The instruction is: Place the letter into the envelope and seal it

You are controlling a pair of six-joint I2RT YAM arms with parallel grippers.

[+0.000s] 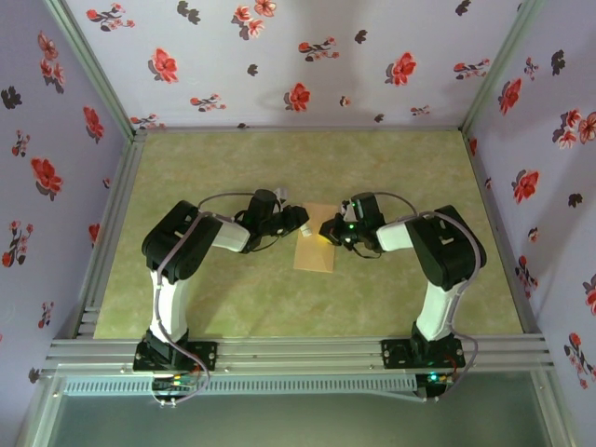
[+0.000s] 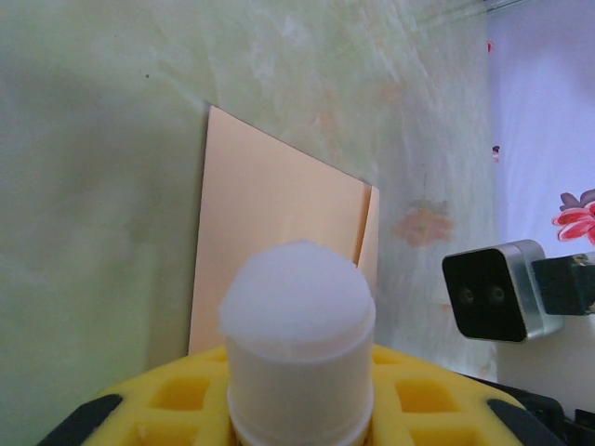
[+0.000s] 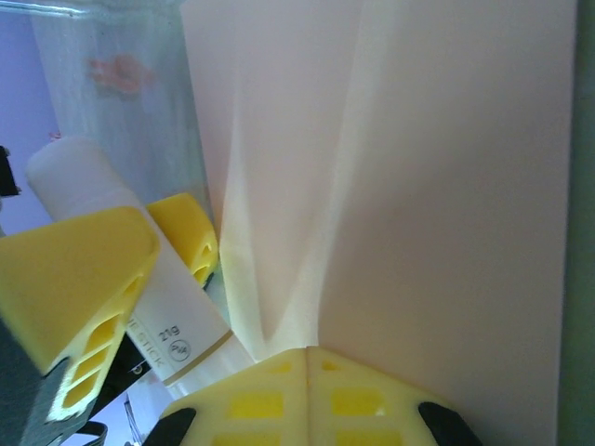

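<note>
left end effector clamped narrow on glue stick, poised over envelope at centre of table; right end effector closed on flap (lifting it for gluing, I reckon)

Soft even light, blurred close foregrounds

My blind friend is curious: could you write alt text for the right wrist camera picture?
A tan envelope lies close up, with the yellow right claw shut at a crease in it. Beside it, the left claw grips a white glue stick.
</note>
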